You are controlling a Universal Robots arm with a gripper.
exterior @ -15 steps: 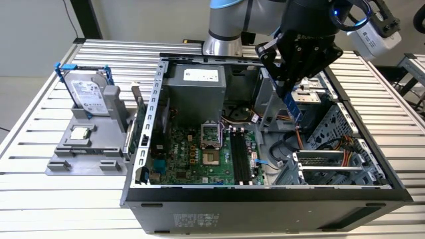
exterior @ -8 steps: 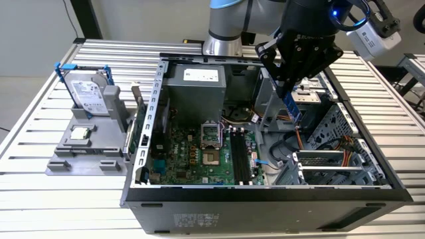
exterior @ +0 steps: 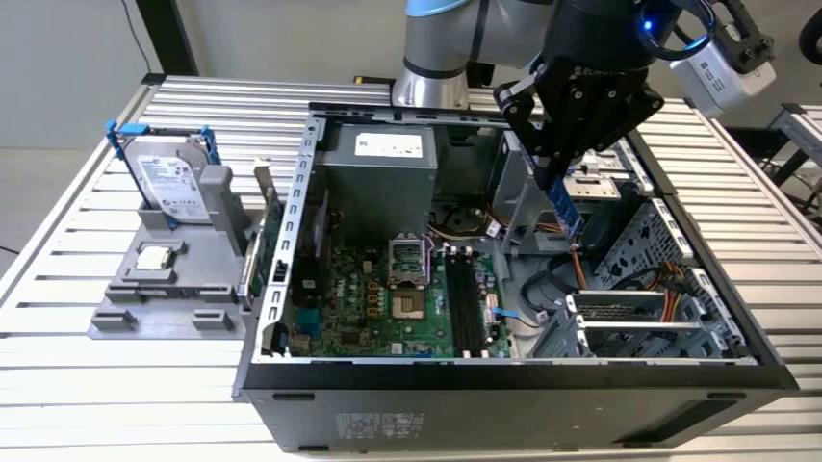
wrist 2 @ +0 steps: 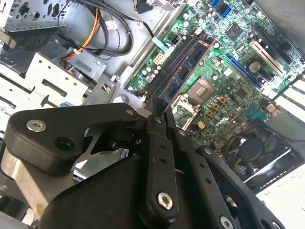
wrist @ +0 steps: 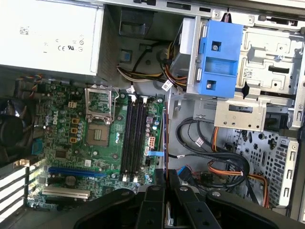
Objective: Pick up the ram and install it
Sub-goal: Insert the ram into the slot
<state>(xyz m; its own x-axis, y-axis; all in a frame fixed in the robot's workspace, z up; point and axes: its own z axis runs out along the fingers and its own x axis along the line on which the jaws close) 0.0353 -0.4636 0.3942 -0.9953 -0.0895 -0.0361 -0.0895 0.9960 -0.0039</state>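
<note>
My gripper (exterior: 555, 171) hangs over the open computer case (exterior: 514, 371), shut on the ram (exterior: 563, 207). The ram is a thin bluish stick that points down from the fingers, above the case's right half in the exterior view. In the second wrist view the ram (wrist 2: 187, 72) reaches out from the gripper (wrist 2: 157, 115) over the motherboard, close beside the black slots (wrist 2: 167, 67). In the first wrist view the ram (wrist: 165, 143) shows edge-on, just to one side of the black slots (wrist: 133, 138), above the gripper (wrist: 165, 185). The slots (exterior: 465, 306) hold nothing.
On a grey stand at the exterior view's left are a silver hard drive (exterior: 171, 178) in a blue frame and a small square chip (exterior: 154, 257). Inside the case are the power supply (exterior: 380, 159), a drive cage (exterior: 642, 313), a blue bracket (wrist: 220, 57) and orange cables (wrist: 228, 169).
</note>
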